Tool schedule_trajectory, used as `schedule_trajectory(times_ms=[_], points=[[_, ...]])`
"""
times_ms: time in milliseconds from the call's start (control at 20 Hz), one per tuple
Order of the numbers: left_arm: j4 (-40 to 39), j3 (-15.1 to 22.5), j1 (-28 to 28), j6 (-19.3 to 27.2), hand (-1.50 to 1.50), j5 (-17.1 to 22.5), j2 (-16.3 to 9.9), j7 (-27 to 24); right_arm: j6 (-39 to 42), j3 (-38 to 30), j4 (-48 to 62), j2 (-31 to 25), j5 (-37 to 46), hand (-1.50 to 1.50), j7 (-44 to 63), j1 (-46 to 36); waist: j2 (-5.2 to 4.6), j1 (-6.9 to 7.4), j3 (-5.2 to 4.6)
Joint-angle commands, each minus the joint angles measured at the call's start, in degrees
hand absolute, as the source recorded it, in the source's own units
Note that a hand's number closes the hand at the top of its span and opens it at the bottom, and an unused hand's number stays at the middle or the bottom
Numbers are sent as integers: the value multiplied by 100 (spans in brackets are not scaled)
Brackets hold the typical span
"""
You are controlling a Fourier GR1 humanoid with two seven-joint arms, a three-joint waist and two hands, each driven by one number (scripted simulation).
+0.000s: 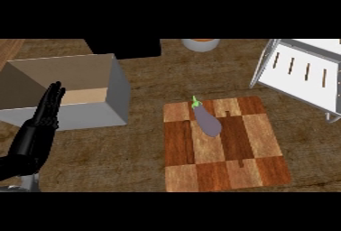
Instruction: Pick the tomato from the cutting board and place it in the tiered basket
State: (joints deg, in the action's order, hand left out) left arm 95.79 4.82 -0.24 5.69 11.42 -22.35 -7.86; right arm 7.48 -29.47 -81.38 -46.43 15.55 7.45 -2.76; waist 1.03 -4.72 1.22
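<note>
the cutting board (pixel 226 158) lay nearest, a purple eggplant (pixel 208 121) with a green stem on its far half; no tomato showed. left of the board, the left hand (pixel 48 108) rested open, fingers straight, holding nothing. far right of the board stood the white tiered basket (pixel 303 74).

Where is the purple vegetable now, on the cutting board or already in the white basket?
On the board. The purple vegetable, which looks like an eggplant, lies flat on the upper part of the cutting board, apart from the white basket.
</note>
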Motion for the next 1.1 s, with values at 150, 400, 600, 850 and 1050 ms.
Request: schedule_trajectory(times_ms=[150,400,600,850,1050], points=[[-760,818,-127,-219,0,-19,598,427,905,-732,853,-978,-859,150,-152,-692,-173,294,-123],[-1088,797,-348,-449,0,-27,576,350,973,-502,1380,-1283,-856,150,252,-1419,-221,540,-130],[-1224,939,-565,-425,0,-173,761,291,1087,-172,1712,-1483,-870,150,688,-2150,-252,693,-135],[-1244,942,-840,-424,0,-211,811,560,914,340,2210,-1315,-579,150,671,-2727,-272,806,-120],[-1329,924,-721,-573,0,-229,791,331,994,770,2486,-1199,-431,150,890,-3314,-274,882,-131]])
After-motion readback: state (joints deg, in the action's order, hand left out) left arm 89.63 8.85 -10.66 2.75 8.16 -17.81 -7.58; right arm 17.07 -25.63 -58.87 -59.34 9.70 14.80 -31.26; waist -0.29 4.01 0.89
